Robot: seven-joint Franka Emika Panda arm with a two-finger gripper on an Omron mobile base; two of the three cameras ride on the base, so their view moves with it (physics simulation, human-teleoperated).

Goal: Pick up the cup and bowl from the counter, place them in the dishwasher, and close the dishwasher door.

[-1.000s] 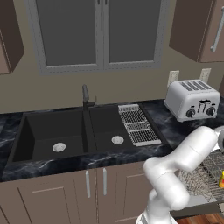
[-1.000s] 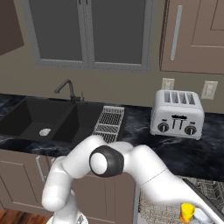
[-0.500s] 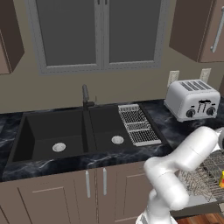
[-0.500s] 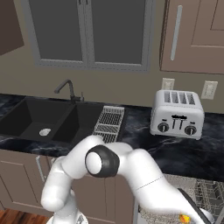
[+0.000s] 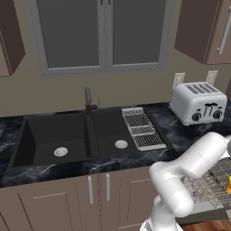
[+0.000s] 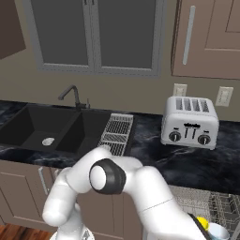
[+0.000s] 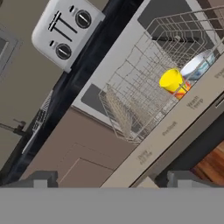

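Yellow cup (image 7: 171, 80) and pale bowl (image 7: 197, 64) already sat side by side in the wire rack (image 7: 144, 83) of the dishwasher, near its front edge. Left to handle: the dishwasher door (image 7: 175, 131), lowered flat below the rack. Judged stiff, flat and fairly heavy on its hinge (smooth face, likely slippery), so best pushed up from under its free outer edge rather than pinched. Fingers (image 7: 109, 178) spread wide, holding nothing, hovering out in front of the door's free outer edge. Rack pulled out over the door, probably needing to slide in first. Toaster (image 5: 197, 102) stood on the black bench (image 5: 180, 135), drying rack (image 5: 141, 127) beside the sink (image 5: 67, 142), both well clear.
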